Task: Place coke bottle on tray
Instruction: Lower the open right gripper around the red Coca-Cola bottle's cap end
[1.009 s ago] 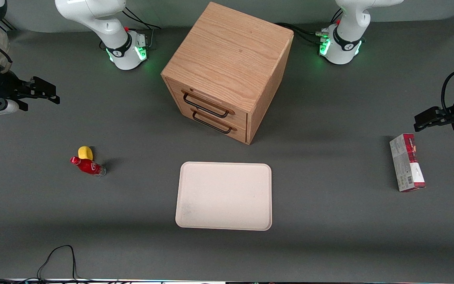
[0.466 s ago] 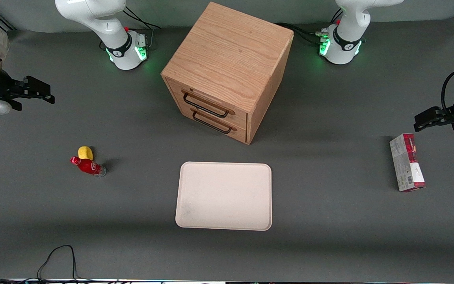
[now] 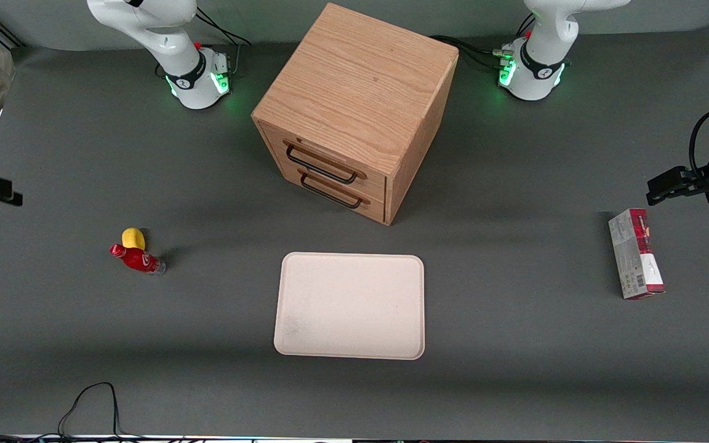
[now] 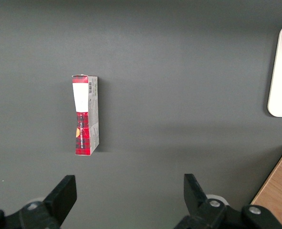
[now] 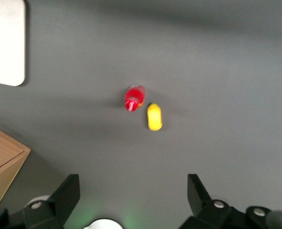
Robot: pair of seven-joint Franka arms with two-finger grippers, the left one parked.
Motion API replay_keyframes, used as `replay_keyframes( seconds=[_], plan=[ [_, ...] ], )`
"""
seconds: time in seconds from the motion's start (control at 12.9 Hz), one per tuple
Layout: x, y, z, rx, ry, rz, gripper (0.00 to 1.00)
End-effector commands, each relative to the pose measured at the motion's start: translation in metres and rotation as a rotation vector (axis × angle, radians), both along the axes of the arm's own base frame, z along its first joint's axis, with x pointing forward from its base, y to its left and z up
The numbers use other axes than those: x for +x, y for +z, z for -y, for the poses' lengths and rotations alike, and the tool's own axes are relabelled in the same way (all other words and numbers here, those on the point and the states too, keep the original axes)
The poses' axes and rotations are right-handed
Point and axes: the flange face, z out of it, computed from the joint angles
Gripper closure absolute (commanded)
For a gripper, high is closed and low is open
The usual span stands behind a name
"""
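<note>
The gripper (image 5: pixel 133 195) hangs high over the surface (image 3: pixel 514 369) at the working arm's end, fingers (image 5: pixel 67 193) spread wide with nothing between them. Down below, well apart from those fingers, stands the coke bottle (image 5: pixel 133 98), seen almost cap-on from the wrist view, a red round blob on the grey. From the front view the coke bottle (image 3: pixel 136 259) stands upright on the surface: red cap, red body, a touch of white lettering, a clear base. Just beside it, a little farther from the front camera, sits a small yellow lump (image 3: pixel 133 237), very close to the bottle or touching it, hard to say which. The tray (image 3: pixel 349 305) lies flat in the middle of the surface, cream-coloured, rounded corners, low rim, well apart from the bottle. Farther from the camera than the tray stands a wooden cabinet (image 3: pixel 354 104) with two drawers and dark handles. Toward the parked arm's end lies a red and grey box (image 3: pixel 635 253)
</note>
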Motion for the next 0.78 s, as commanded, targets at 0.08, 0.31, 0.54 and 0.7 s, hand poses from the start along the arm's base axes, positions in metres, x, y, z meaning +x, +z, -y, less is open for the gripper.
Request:
replay_keyframes(
  seconds=[0.08,0.31,0.54,0.7],
  plan=[
    [0.014,-0.002,-0.015,-0.001,0.031,-0.016,0.0],
    [0.002,-0.037,-0.017,0.016,0.035,-0.036,0.0],
    [-0.034,-0.095,-0.025,0.032,0.051,0.038,0.0],
    [-0.041,-0.144,-0.031,0.03,0.054,0.066,0.0]
  ],
)
